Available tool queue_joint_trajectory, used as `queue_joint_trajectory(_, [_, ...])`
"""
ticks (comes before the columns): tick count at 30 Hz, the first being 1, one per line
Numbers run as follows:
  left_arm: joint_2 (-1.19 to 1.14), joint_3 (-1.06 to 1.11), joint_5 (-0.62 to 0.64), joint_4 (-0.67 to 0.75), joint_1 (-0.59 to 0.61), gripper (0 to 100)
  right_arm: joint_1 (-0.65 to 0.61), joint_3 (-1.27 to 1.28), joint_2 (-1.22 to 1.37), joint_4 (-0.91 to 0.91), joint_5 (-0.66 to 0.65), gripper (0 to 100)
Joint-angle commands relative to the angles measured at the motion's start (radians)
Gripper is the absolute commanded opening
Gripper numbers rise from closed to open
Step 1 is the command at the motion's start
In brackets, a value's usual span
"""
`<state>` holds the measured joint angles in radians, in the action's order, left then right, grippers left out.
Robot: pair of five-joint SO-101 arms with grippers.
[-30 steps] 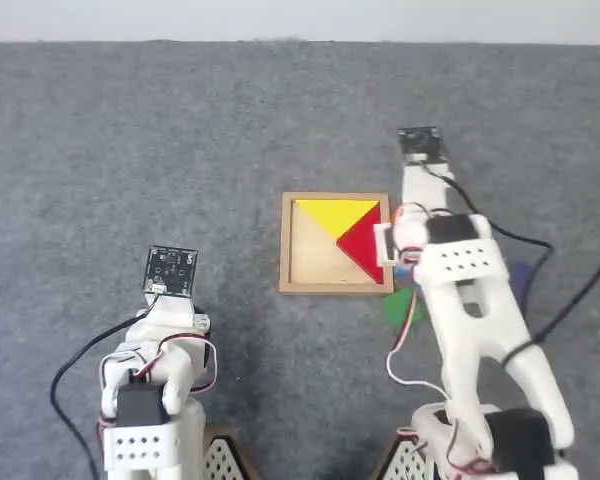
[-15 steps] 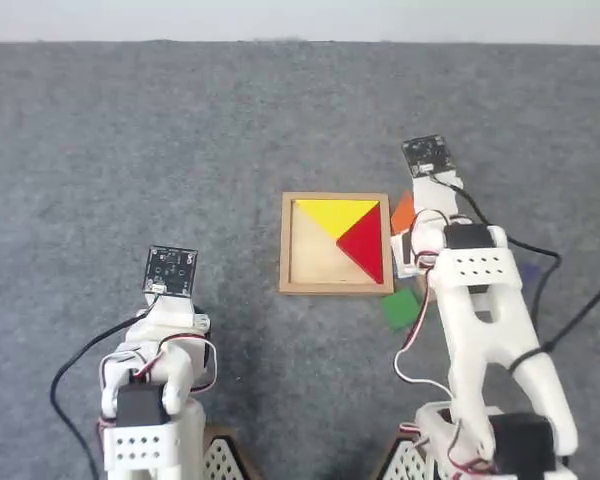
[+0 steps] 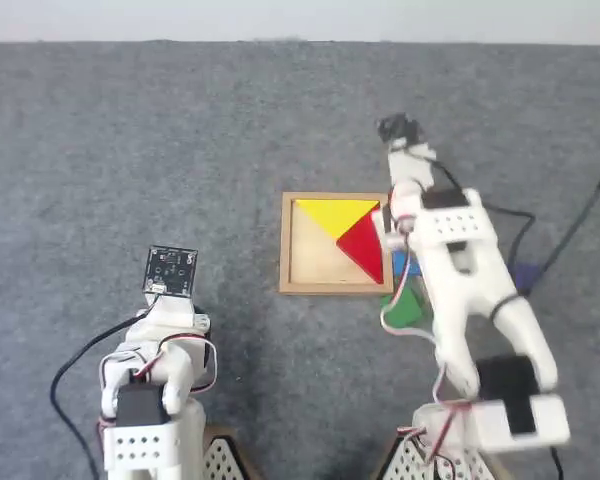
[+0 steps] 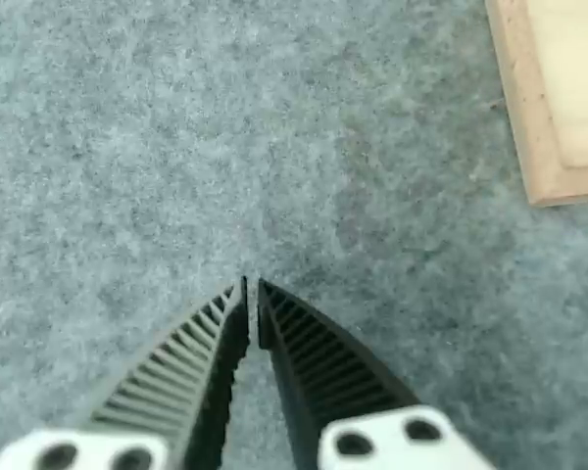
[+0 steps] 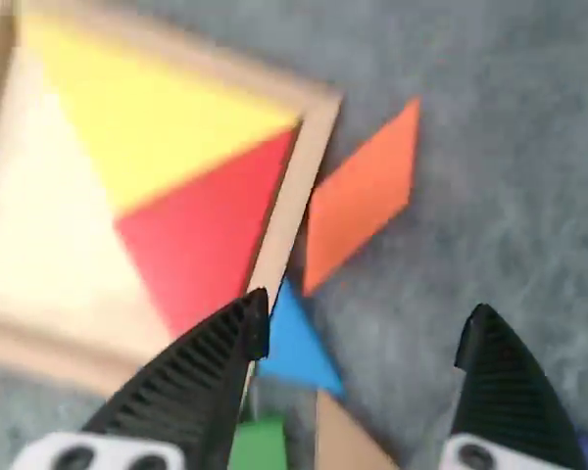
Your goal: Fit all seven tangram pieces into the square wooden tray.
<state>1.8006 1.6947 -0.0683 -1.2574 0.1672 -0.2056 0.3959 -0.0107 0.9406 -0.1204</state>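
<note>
The square wooden tray (image 3: 287, 243) holds a yellow triangle (image 3: 335, 213) and a red triangle (image 3: 365, 248) in its far right part. My right gripper (image 5: 367, 328) is open with nothing between its fingers, hovering just outside the tray's right rim (image 5: 294, 196). Loose below it lie an orange parallelogram (image 5: 361, 196), a blue triangle (image 5: 294, 343), a green piece (image 5: 260, 441) and a tan piece (image 5: 343, 436). A purple piece (image 3: 525, 275) sits right of the right arm. My left gripper (image 4: 252, 284) is shut and empty over bare carpet, left of the tray (image 4: 549, 127).
Grey carpet covers the whole table. The left arm (image 3: 155, 360) stays near the front left, well away from the tray. The right arm (image 3: 450, 260) covers most of the loose pieces from above, leaving the green piece (image 3: 405, 308) peeking out.
The right arm has swung and stretched farther from the front, its wrist now a little more to the left. It hides the orange piece seen half a second ago. The left arm is still.
</note>
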Motion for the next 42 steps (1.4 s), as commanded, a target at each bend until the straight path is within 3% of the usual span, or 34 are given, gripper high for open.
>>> queue_joint_trajectory(1, [0.017, -0.010, -0.002, -0.003, -0.005, 2, 0.001, -0.229, 0.116, 0.002, 0.071, 30.4])
queue_joint_trajectory(13, [0.017, -0.010, -0.002, -0.003, -0.005, 2, -0.013, -0.529, 0.472, -0.004, 0.072, 30.3])
queue_joint_trajectory(19, [0.017, -0.010, -0.002, -0.003, -0.005, 2, -0.007, -0.531, 0.476, 0.007, 0.080, 30.0])
queue_joint_trajectory(24, [0.017, -0.010, -0.002, -0.003, -0.005, 2, 0.090, -0.534, 0.496, 0.022, 0.157, 19.6])
queue_joint_trajectory(30, [0.017, -0.010, -0.002, -0.003, -0.005, 2, 0.067, -0.537, 0.556, 0.027, 0.146, 28.8])
queue_joint_trajectory(34, [0.017, -0.010, -0.002, -0.003, -0.005, 2, 0.059, -0.537, 0.567, 0.042, 0.140, 28.1])
queue_joint_trajectory(42, [0.017, -0.010, -0.002, -0.003, -0.005, 2, 0.217, -0.535, 0.504, 0.101, 0.135, 27.0])
